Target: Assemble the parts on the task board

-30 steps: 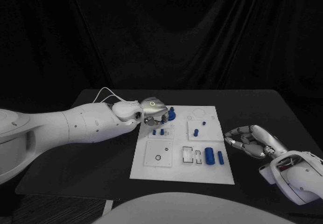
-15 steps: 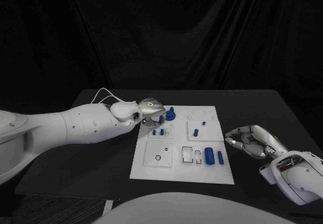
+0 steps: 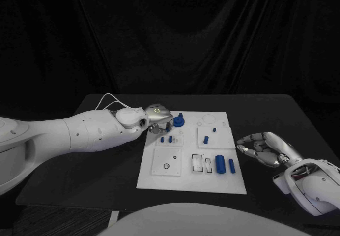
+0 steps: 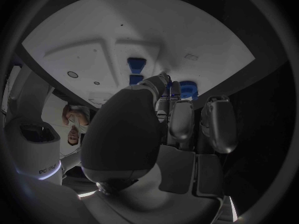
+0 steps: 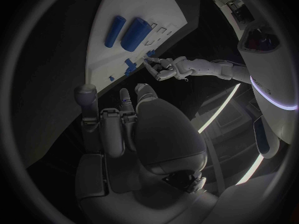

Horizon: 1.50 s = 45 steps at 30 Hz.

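Black counter [image 3: 113, 162], matte and dark, running back to a straight far edge. Behind it, heavy black curtain [image 3: 191, 44] hanging in soft vertical folds across the whole backdrop. Dim light throughout, floor [image 3: 64, 221] at the near left corner barely showing as a dark textured patch below the counter edge.

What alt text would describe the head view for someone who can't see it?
The robot's left hand reaches over the far left corner of the white task board, beside an upright blue part. Its right hand hovers curled above the black table, right of the board.
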Each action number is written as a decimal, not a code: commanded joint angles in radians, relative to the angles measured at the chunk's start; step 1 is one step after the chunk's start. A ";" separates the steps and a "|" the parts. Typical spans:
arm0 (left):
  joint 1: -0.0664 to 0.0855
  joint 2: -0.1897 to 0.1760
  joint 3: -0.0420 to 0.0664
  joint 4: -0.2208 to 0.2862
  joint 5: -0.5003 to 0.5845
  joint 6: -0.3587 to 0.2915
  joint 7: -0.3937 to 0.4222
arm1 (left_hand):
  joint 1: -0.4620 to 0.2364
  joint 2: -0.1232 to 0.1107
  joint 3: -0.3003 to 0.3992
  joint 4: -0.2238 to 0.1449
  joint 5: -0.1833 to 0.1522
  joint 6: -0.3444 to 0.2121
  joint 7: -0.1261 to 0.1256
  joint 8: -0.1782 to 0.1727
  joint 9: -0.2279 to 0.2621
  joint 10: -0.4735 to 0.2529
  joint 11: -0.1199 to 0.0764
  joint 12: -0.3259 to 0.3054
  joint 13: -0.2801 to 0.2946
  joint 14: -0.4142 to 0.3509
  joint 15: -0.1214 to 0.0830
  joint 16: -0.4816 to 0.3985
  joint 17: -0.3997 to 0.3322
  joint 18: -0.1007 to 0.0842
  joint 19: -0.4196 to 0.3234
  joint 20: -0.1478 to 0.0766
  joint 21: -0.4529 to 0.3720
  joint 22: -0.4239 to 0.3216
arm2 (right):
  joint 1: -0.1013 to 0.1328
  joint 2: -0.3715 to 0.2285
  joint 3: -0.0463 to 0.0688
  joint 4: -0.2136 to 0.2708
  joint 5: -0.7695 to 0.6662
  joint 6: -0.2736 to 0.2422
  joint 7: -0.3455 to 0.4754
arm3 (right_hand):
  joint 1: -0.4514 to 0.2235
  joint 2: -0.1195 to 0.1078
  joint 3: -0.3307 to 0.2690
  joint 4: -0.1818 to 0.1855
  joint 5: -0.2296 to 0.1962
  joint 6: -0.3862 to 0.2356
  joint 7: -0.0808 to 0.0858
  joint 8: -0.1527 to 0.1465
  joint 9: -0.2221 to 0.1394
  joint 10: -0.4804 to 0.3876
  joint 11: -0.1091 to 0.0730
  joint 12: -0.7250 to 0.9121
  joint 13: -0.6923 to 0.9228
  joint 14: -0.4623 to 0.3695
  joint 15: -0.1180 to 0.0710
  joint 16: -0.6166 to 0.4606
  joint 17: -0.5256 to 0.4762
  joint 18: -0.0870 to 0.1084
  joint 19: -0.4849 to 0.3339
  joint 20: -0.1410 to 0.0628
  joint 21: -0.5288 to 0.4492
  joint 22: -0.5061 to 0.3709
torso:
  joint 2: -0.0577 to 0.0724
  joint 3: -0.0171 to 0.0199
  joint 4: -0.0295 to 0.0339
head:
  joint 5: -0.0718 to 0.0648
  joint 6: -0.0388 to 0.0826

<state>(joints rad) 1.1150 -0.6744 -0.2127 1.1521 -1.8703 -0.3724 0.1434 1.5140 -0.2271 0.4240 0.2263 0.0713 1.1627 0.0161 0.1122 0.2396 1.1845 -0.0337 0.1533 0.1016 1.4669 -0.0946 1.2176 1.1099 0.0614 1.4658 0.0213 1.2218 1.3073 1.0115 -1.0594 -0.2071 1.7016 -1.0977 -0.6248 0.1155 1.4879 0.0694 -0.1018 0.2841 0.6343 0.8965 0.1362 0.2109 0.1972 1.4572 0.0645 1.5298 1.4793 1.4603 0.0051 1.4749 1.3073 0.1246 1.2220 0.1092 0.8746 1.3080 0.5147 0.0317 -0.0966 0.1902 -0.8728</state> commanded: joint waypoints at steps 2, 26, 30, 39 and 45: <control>-0.006 0.009 0.000 -0.007 0.003 0.022 0.004 | -0.004 0.002 0.008 -0.002 -0.004 -0.022 -0.002 -0.017 -0.004 0.007 0.003 -0.010 -0.001 0.016 0.002 -0.005 0.000 0.006 -0.006 0.002 -0.007 0.173 | -0.003 0.000 0.000 0.002 -0.005 -0.001 -0.013 | 0.008 -0.002 0.008 0.001 0.005 0.007 0.002 0.004 0.000 0.033 -0.002 -0.006 0.024 0.027 -0.004 -0.002 0.135 0.013 -0.002 0.001 -0.004 0.082 | 0.000 -0.0002 -0.0001 | -0.001 0.000; -0.018 0.024 0.000 -0.010 0.003 0.011 0.018 | 0.000 0.011 0.012 -0.006 -0.005 -0.032 -0.006 -0.023 -0.004 0.029 -0.001 -0.008 0.004 0.014 0.000 -0.008 -0.003 0.006 -0.006 0.002 -0.010 0.173 | -0.004 0.002 0.000 0.002 -0.005 0.000 -0.015 | 0.009 -0.002 0.011 0.001 0.005 0.008 0.001 0.005 0.000 0.034 -0.002 -0.006 0.025 0.026 -0.004 -0.002 0.134 0.012 -0.002 0.001 -0.003 0.082 | 0.000 0.0002 -0.0002 | -0.002 0.000; -0.019 0.026 0.000 -0.010 0.003 0.008 0.017 | 0.003 0.014 0.013 -0.009 -0.005 -0.030 -0.006 -0.022 -0.003 0.036 -0.002 -0.006 0.006 0.014 0.000 -0.008 -0.004 0.007 -0.006 0.001 -0.010 0.173 | -0.005 0.002 0.000 0.002 -0.005 0.000 -0.015 | 0.010 0.000 0.012 0.000 0.005 0.008 0.001 0.005 0.000 0.033 -0.002 -0.006 0.024 0.027 -0.004 -0.002 0.135 0.012 -0.002 0.001 -0.004 0.082 | 0.000 0.0002 -0.0002 | 0.000 0.000; -0.021 0.033 0.000 -0.018 0.003 0.010 0.009 | 0.002 0.022 0.013 -0.010 -0.003 -0.043 -0.006 -0.028 -0.005 0.027 0.002 -0.016 0.005 0.005 0.002 -0.035 -0.035 0.009 -0.011 0.002 -0.028 0.169 | -0.005 0.003 0.000 0.002 -0.005 0.002 -0.017 | 0.010 0.000 0.012 0.000 0.005 0.008 0.001 0.005 0.000 0.033 -0.002 -0.006 0.024 0.027 -0.004 -0.002 0.135 0.012 -0.002 0.001 -0.004 0.082 | 0.000 0.0001 0.0002 | 0.001 0.000; -0.022 0.038 0.000 -0.022 0.003 0.010 0.007 | -0.001 0.024 0.011 -0.009 -0.009 -0.052 -0.009 -0.033 -0.006 0.017 0.002 -0.025 0.004 -0.005 0.004 -0.063 -0.066 0.013 -0.019 0.003 -0.049 0.164 | -0.006 0.004 0.000 0.001 -0.005 0.004 -0.019 | 0.011 0.001 0.014 0.000 0.005 0.007 0.001 0.005 0.000 0.033 -0.002 -0.006 0.024 0.027 -0.004 -0.002 0.135 0.012 -0.001 0.001 -0.003 0.082 | 0.000 -0.0002 0.0000 | 0.002 0.000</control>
<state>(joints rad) 1.0976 -0.6413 -0.2123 1.1268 -1.8700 -0.3688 0.1388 1.5153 -0.2122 0.4336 0.2165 0.0667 1.1148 0.0070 0.0831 0.2352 1.2094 -0.0298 0.1343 0.1068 1.4669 -0.0945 1.1576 1.0464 0.0615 1.4547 0.0249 1.1783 1.3073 1.0082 -1.0559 -0.2070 1.7011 -1.0977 -0.6234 0.1127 1.4868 0.0683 -0.0962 0.2840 0.6343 0.8965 0.1362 0.2110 0.1972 1.4572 0.0645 1.5261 1.4806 1.4604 0.0051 1.4749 1.3073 0.1246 1.2220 0.1092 0.8746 1.3075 0.5148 0.0316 -0.0967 0.1919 -0.8728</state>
